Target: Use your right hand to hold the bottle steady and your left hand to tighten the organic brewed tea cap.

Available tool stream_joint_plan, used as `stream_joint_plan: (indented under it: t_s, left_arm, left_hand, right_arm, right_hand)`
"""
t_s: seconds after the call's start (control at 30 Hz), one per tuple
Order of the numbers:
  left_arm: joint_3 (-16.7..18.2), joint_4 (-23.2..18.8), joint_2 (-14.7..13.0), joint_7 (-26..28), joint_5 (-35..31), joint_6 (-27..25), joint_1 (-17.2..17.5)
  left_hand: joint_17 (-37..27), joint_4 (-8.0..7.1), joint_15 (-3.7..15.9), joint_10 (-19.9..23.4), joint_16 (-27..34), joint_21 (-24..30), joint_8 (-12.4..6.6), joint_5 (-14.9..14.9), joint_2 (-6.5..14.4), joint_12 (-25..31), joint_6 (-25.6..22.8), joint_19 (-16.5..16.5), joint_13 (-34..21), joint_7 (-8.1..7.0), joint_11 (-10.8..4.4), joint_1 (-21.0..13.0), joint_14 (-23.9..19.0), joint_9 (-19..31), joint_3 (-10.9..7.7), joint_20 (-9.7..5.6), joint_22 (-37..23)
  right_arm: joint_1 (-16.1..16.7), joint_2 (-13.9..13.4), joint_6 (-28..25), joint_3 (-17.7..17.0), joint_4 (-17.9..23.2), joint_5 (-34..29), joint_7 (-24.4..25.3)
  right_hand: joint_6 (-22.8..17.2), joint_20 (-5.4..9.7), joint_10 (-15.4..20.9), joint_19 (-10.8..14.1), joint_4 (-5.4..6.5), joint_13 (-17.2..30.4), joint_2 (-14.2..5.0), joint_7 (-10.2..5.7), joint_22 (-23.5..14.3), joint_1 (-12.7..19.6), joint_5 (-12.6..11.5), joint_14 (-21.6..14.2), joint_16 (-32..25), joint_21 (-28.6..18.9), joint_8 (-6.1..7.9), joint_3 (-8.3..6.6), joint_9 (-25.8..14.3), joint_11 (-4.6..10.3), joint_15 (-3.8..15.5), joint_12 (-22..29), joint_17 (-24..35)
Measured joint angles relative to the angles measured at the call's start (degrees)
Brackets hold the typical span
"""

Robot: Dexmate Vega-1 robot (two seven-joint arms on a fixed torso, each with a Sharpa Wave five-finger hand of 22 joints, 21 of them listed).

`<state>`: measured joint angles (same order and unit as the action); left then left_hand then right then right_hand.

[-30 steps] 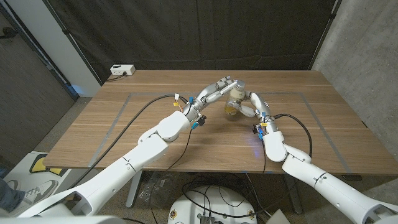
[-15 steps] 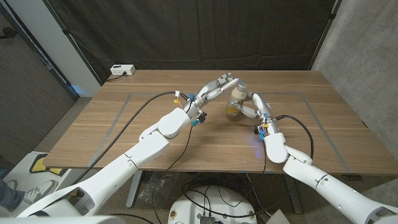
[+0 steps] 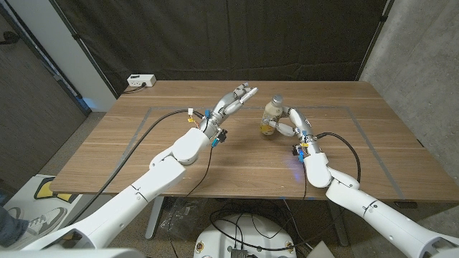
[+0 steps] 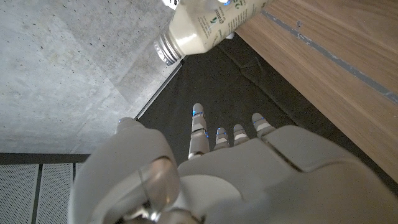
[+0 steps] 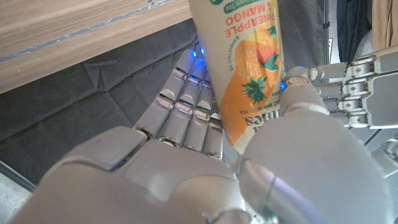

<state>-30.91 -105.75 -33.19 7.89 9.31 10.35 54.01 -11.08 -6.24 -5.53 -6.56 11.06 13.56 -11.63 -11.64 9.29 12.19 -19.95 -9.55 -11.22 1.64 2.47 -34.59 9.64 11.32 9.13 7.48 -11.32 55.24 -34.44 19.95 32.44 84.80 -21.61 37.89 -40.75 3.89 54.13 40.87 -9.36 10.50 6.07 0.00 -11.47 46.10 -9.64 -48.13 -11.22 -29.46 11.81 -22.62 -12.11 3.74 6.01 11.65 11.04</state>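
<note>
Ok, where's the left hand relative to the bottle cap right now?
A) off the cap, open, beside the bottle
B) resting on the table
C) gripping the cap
A: the left hand hangs open, clear of the cap, while the right hand holds the bottle.

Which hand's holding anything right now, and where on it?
The right hand grips the tea bottle around its labelled body, below the cap. The left hand is open, holding nothing.
</note>
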Motion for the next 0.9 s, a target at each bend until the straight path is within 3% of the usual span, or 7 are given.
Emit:
stream_joint_plan:
  t_s: [0.43,0.9]
  left_arm:
    - [2.97,-2.01,-2.07,2.65,1.12,-0.65,3.49]
    - [3.64,-1.58,-2.21,2.93,1.65,0.62,4.03]
  left_hand:
    - [0.0,0.0,0.0,0.62,0.0,0.23,0.23,0.0,0.0,0.4,0.82,0.0,0.0,-0.4,-0.01,0.0,0.0,0.0,0.0,0.0,0.0]
    - [0.01,0.0,0.0,0.62,0.0,0.22,0.23,0.0,0.0,0.4,1.03,0.0,0.0,-0.61,-0.01,0.0,0.0,0.0,0.0,0.0,0.0]
  right_arm:
    - [-0.49,0.11,-1.44,0.93,0.43,-0.28,-1.42]
    - [-2.16,0.79,-2.37,2.5,-0.84,-0.15,-3.31]
  right_hand:
    - [0.0,0.2,0.0,-0.2,0.0,0.06,-0.12,0.0,0.08,-0.12,0.01,0.0,0.0,0.0,0.0,0.0,0.0,0.0,0.0,-0.02,0.0]
    - [0.0,0.2,0.0,-0.19,0.0,0.05,-0.34,0.0,0.3,-0.34,-0.13,0.0,0.0,-0.22,-0.06,0.0,0.0,0.0,0.0,-0.22,0.0]
